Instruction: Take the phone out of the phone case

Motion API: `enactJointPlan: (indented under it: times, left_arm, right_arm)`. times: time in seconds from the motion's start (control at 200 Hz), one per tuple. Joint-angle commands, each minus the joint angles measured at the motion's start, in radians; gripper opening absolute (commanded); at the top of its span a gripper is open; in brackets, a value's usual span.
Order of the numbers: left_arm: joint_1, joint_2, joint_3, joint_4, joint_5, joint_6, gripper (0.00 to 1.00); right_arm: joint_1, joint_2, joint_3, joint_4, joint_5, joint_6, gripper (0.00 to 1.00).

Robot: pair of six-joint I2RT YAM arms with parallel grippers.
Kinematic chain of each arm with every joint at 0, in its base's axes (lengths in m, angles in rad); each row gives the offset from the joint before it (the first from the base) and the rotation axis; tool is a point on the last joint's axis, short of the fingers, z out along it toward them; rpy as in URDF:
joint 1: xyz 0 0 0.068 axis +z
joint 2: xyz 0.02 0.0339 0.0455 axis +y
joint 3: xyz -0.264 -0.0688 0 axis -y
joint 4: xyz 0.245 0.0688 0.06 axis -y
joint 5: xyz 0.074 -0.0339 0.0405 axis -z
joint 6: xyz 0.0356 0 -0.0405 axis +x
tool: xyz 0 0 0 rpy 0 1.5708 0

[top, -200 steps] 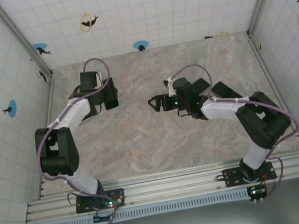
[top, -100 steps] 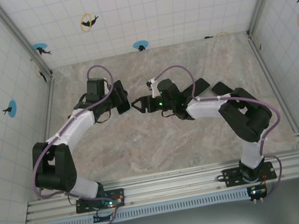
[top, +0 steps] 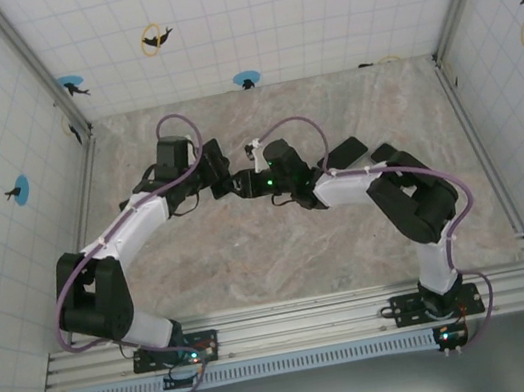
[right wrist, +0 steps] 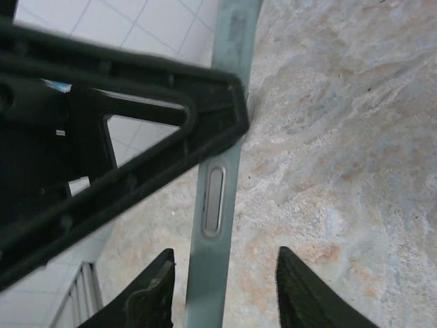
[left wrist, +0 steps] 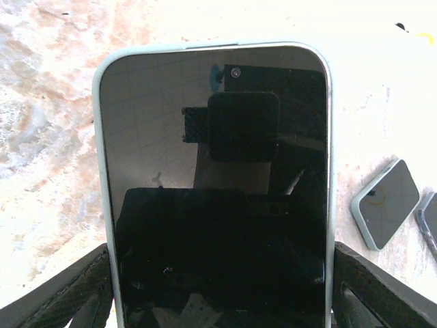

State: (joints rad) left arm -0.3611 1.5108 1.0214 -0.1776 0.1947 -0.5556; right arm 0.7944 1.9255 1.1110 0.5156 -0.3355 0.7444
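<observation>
Facing each other, left pincer (left wrist: 218, 294) clamps the phone case (left wrist: 102, 171), right pincer (right wrist: 224, 273) gapes astride its edge.

Marbled table (top: 281, 243) carries a pale-cased phone (left wrist: 386, 203) (screen up).

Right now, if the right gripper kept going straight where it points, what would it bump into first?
The pale green phone case, edge-on with its side button showing. The left gripper holds it up, and its edge sits between the open fingers of the right gripper. Nothing else seems in the way.
</observation>
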Motion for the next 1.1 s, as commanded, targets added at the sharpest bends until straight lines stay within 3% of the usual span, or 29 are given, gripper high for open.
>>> enactJointPlan:
  times: [0.0,0.19,0.3,0.365,0.606,0.856,1.096]
  left_arm:
    - [-0.010,-0.040,0.000,0.058,0.011,-0.015,0.69]
    - [-0.014,-0.038,0.004,0.061,0.018,-0.016,0.73]
    - [-0.014,-0.044,0.003,0.063,0.020,-0.005,0.85]
    - [-0.014,-0.054,-0.001,0.066,0.015,0.011,0.97]
    - [0.020,-0.092,-0.007,0.049,-0.010,0.048,0.98]
    - [0.127,-0.084,-0.002,0.112,0.189,-0.026,0.97]
    - [0.166,-0.019,0.030,0.237,0.458,-0.114,0.86]
  right_arm:
    - [0.007,0.026,0.048,0.044,-0.002,0.025,0.36]
    - [0.007,0.035,0.062,0.055,-0.010,0.045,0.19]
    - [0.007,0.028,0.058,0.057,-0.007,0.048,0.14]
    - [0.006,0.021,0.054,0.058,-0.006,0.052,0.12]
    - [-0.018,-0.029,0.001,0.109,-0.018,0.093,0.11]
    - [-0.058,-0.102,-0.088,0.234,-0.095,0.215,0.11]
    - [-0.097,-0.137,-0.153,0.431,-0.180,0.400,0.11]
